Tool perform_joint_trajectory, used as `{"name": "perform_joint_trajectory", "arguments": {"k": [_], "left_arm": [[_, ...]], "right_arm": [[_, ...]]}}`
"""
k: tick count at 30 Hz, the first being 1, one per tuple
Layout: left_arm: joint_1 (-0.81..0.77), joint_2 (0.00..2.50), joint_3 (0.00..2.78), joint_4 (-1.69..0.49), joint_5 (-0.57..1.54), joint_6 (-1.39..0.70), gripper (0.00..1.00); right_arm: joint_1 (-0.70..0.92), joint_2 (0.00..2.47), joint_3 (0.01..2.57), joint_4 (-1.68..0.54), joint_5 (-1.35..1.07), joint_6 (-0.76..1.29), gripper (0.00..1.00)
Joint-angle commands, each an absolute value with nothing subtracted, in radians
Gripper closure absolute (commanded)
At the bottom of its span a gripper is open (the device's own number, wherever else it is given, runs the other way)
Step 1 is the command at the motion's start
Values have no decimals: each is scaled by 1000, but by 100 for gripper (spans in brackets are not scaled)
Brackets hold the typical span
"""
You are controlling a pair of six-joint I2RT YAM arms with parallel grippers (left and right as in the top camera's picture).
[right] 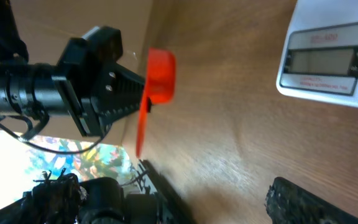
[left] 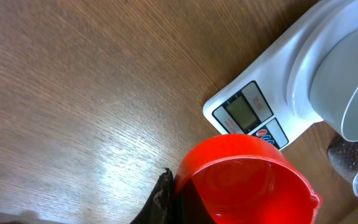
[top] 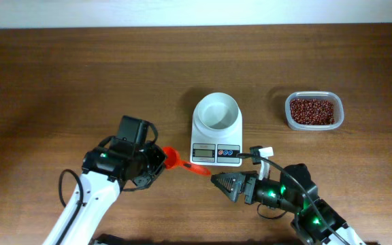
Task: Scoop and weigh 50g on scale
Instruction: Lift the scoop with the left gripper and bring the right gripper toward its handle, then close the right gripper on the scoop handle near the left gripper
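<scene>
The white scale (top: 216,139) stands mid-table with its round white bowl (top: 217,111) empty on top. Dark red-brown beans (top: 312,111) fill a clear tub to its right. My left gripper (top: 158,162) is shut on a red scoop (top: 175,158) just left of the scale's display, the scoop's handle pointing toward my right gripper (top: 220,184). That gripper stands open just below the scale, nothing between its fingers (right: 303,202). In the left wrist view the empty red scoop (left: 241,180) fills the bottom, with the scale (left: 272,81) behind it. In the right wrist view the scoop (right: 161,74) hangs above the wood.
The clear tub (top: 339,109) sits at the table's right side, apart from the scale. A cable and white connector (top: 265,151) are fixed to my right arm. Bare brown wood spreads over the left and far parts of the table.
</scene>
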State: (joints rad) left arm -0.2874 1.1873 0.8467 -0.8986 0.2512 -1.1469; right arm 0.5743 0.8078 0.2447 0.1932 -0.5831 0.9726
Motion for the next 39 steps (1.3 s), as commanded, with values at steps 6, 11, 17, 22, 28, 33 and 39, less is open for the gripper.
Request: {"name": "perform_joint_trajectory", "arguments": {"k": [6, 11, 17, 22, 28, 33, 39], "left_arm": [[-435, 1184, 846, -910, 194, -1431, 100], [-543, 1237, 846, -899, 187, -1436, 100], [-583, 1251, 846, -875, 187, -1435, 100], [-583, 1251, 846, -877, 187, -1419, 100], [-587, 1251, 846, -877, 187, -1416, 100], [-620, 1251, 846, -877, 186, -1416, 100], [-620, 1251, 846, -877, 186, -1398, 100]], "right_arm": [[631, 895, 261, 285, -511, 984, 25], [643, 939, 261, 349, -546, 984, 31], [694, 980, 261, 384, -542, 981, 47], [694, 985, 261, 399, -542, 981, 64], [694, 985, 261, 402, -541, 981, 73], [694, 985, 261, 402, -538, 981, 77], [694, 985, 261, 401, -519, 981, 81]]}}
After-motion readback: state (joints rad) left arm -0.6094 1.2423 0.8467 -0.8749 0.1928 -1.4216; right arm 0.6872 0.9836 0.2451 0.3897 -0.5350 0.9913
